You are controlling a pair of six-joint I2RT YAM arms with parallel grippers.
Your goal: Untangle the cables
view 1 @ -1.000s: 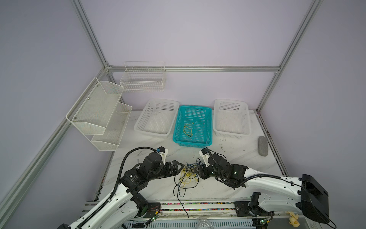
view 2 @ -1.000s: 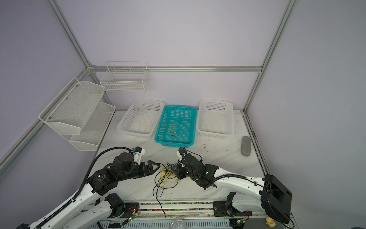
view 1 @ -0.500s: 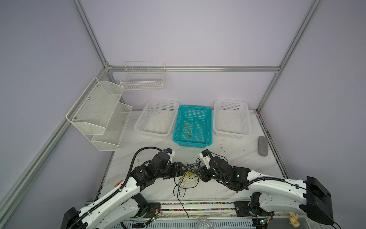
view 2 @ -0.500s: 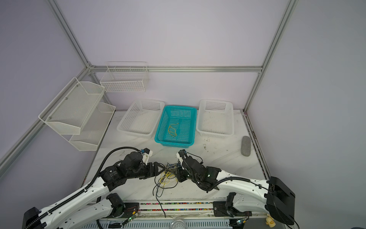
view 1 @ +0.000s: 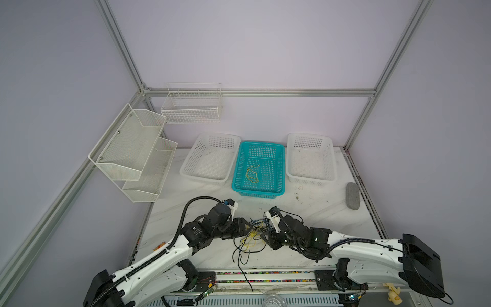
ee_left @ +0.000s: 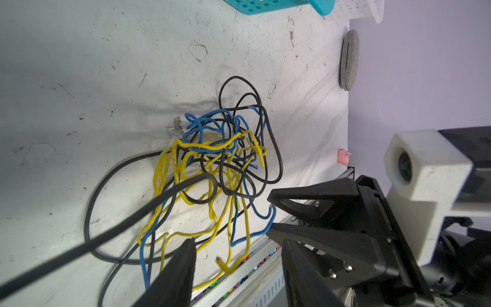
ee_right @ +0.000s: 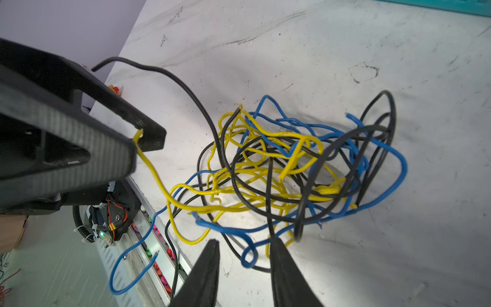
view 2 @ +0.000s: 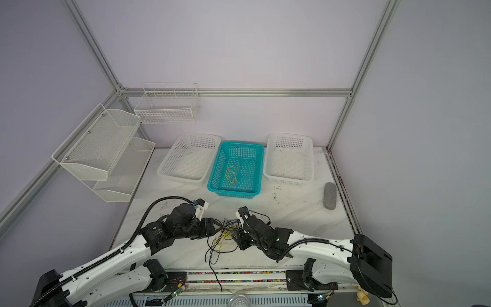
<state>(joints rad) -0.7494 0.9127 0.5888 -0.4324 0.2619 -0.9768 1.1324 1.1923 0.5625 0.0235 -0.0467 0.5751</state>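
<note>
Currently, my read: the step in hand is getting a pinch on one loose yellow end so it can be drawn out of the knot. Left pincer [ee_left: 237, 247] has its jaws part spread, straddling the hooked tip of a thin yellow cable [ee_left: 225, 267]. No contact is visible on either finger. Right pincer [ee_right: 244, 244] sits opposite, jaws part spread too. A small blue loop [ee_right: 257, 256] and a black strand [ee_right: 269, 207] are in the gap, nothing clamped that I can see.

Doing it well:
- Bite a little back from the hook, not on it, or it slips.
- Pull slowly, away from the right pincer and slightly up.
- Right pincer should pin a blue or black strand as anchor, else the whole clump follows.
- That yellow crosses several other strands, so stop if the clump lifts.

Task thing: a tangle of thin yellow, blue and black insulated cables [ee_left: 225, 156], kinked and springy-looking. Its loops stand off the white marble-pattern tabletop [view 1: 318, 212]. It lies between the two pincers, just off both sets of tips. A long black tail [view 1: 245, 276] trails behind the pincers over the table edge. A lone yellow cable [view 1: 252, 174] lies in the teal perforated plastic basket [view 1: 257, 192], well beyond both pincers.
</note>
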